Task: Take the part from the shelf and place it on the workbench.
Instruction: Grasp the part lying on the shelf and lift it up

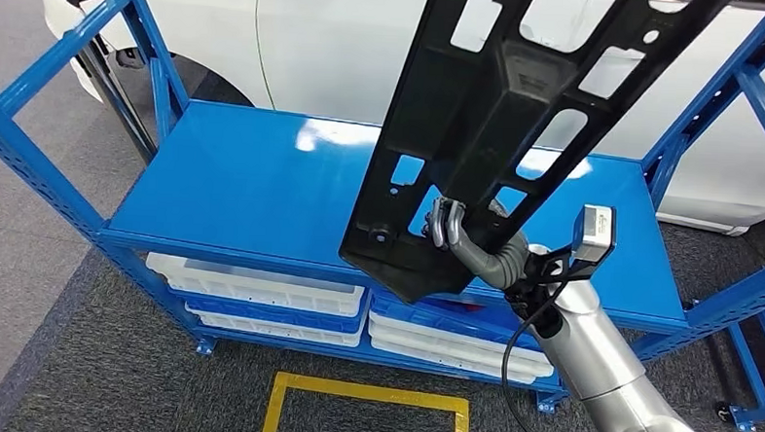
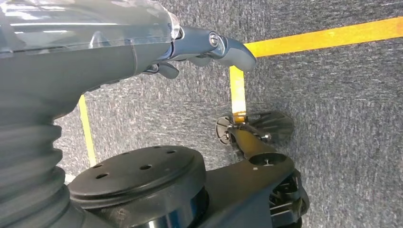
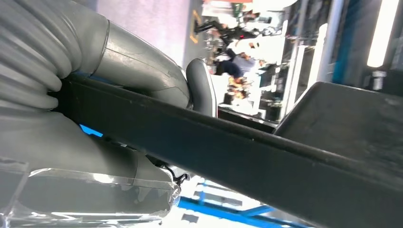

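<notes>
The part is a long black plastic panel [image 1: 500, 114] with several cut-out holes. It stands tilted in the air above the blue shelf [image 1: 253, 186], its lower end near the shelf's front edge. My right hand [image 1: 470, 241] grips it near that lower end, fingers hooked through a cut-out. In the right wrist view the panel's edge [image 3: 247, 156] runs across the picture with my thumb [image 3: 202, 88] wrapped over it. My left hand [image 2: 209, 47] hangs over the grey carpet with nothing in it; its fingers are open.
White trays [image 1: 258, 289] sit on the shelf's lower level. Blue uprights [image 1: 30, 157] frame the shelf on both sides. A white car [image 1: 347, 39] stands behind it. A yellow taped square [image 1: 366, 400] marks the carpet in front.
</notes>
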Robot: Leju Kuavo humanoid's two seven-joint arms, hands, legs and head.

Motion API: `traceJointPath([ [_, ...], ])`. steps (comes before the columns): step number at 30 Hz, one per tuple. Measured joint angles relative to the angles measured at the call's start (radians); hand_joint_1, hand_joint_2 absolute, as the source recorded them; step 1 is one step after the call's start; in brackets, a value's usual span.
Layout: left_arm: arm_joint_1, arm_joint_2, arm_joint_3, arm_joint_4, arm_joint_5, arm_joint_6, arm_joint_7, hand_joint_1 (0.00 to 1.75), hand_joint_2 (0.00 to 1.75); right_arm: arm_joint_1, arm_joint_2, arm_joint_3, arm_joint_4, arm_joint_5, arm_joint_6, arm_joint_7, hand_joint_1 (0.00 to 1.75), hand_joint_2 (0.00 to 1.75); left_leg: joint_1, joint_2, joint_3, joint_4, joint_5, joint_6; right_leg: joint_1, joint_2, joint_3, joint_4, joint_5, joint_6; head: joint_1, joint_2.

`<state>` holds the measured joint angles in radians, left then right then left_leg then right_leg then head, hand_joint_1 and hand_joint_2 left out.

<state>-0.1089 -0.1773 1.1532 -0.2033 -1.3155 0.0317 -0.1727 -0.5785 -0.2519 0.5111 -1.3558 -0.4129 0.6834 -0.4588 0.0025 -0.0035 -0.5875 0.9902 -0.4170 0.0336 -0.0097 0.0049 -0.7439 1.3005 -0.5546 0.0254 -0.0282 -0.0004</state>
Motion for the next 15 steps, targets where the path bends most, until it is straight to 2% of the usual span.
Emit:
traceJointPath([
  [1,0.0,-0.001,0.001,0.0,0.003,0.001,-0.002,0.0,1.75,0.004,-0.01,0.004,-0.003,-0.002,-0.002,0.0,1.71,1.75,0.0,0.0,0.0,0.002,-0.001,-0.001,-0.003,0.0,0.014,-0.03,0.022,0.001,0.0,0.0],
  [3,-0.001,-0.002,0.001,0.0,0.006,0.006,0.0,0.0,1.75,0.006,-0.025,0.012,-0.008,-0.006,-0.004,0.0,1.71,1.75,0.001,-0.001,0.0,0.007,-0.004,-0.005,-0.007,-0.003,0.077,-0.152,0.082,0.003,0.0,0.0],
  [5,-0.002,-0.002,0.002,0.0,0.009,0.013,0.011,0.0,1.75,0.006,-0.034,0.017,-0.013,-0.009,-0.007,-0.001,1.71,1.75,-0.001,-0.001,-0.001,0.014,-0.009,-0.014,-0.005,-0.004,0.129,-0.252,0.113,-0.002,0.0,0.0],
  [6,-0.003,-0.002,0.003,0.0,0.012,0.016,0.021,0.0,1.75,0.007,-0.037,0.021,-0.015,-0.011,-0.009,-0.002,1.71,1.75,-0.003,-0.001,-0.002,0.016,-0.011,-0.019,-0.004,-0.003,0.142,-0.279,0.118,-0.006,0.0,0.0],
  [9,-0.004,-0.002,0.017,0.0,0.041,0.015,0.068,0.0,1.75,0.008,-0.042,0.032,-0.016,-0.012,-0.023,0.002,1.71,1.75,-0.002,-0.001,-0.003,0.02,-0.012,-0.034,-0.001,-0.001,0.142,-0.286,0.125,-0.026,0.0,0.0],
  [10,-0.005,-0.002,0.025,0.0,0.053,0.012,0.081,0.0,1.75,0.008,-0.043,0.035,-0.015,-0.012,-0.03,0.006,1.71,1.75,-0.001,-0.002,-0.008,0.031,-0.023,-0.039,-0.001,-0.001,0.141,-0.288,0.129,-0.032,0.0,0.0],
  [12,-0.007,-0.002,0.038,0.0,0.064,0.004,0.092,0.0,1.75,0.009,-0.044,0.039,-0.014,-0.012,-0.047,0.013,1.71,1.75,0.001,-0.002,-0.038,0.109,-0.082,-0.047,-0.001,-0.004,0.136,-0.292,0.137,-0.044,0.0,0.0],
  [14,-0.008,-0.002,0.045,0.0,0.062,-0.004,0.094,0.0,1.75,0.015,-0.046,0.042,-0.011,-0.009,-0.063,0.015,1.71,1.75,0.001,-0.002,-0.087,0.245,-0.158,-0.05,0.003,-0.005,0.127,-0.292,0.142,-0.05,0.0,0.0],
  [15,-0.008,-0.002,0.047,0.0,0.059,-0.007,0.095,0.0,1.75,0.02,-0.048,0.043,-0.009,-0.005,-0.072,0.016,1.71,1.75,0.001,-0.001,-0.103,0.295,-0.178,-0.05,0.005,-0.006,0.122,-0.291,0.145,-0.051,0.0,0.0],
])
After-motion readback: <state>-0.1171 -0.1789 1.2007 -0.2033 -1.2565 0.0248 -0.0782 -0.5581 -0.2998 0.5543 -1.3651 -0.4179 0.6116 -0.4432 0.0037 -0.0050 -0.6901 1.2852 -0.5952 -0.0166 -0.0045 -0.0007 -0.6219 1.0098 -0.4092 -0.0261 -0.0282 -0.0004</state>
